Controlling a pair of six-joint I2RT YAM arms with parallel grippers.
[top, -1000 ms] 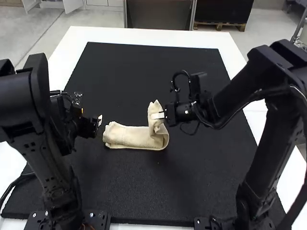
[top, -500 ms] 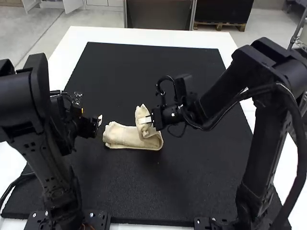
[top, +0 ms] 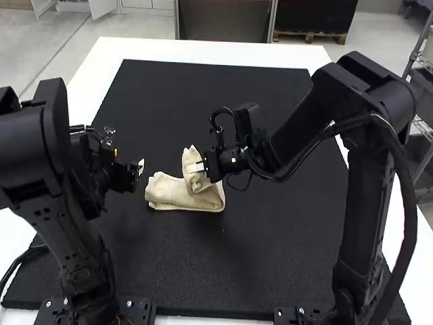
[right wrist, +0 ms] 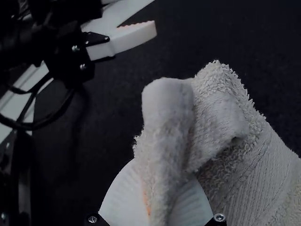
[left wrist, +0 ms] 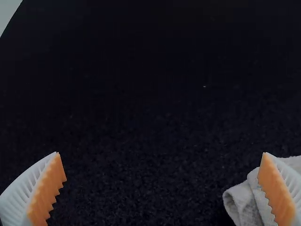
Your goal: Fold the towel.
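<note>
In the high view, the cream towel (top: 177,192) lies as a narrow folded strip, its right end lifted and curled back over the rest. My right gripper (top: 196,167) is shut on that raised end. Just left of the towel's left end is my left gripper (top: 140,169), apart from it. The left wrist view has my left gripper (left wrist: 162,188) with its fingers wide apart and a towel corner (left wrist: 242,202) beside one of them. Towel cloth (right wrist: 167,122) stands pinched between the fingers of my right gripper (right wrist: 157,197) in the right wrist view.
A black mat (top: 203,101) covers most of the white table (top: 196,51). In the right wrist view the left arm's white finger (right wrist: 131,38) is close beyond the towel.
My right gripper has moved left, carrying the towel's raised end over the flat part. The left arm has hardly moved.
</note>
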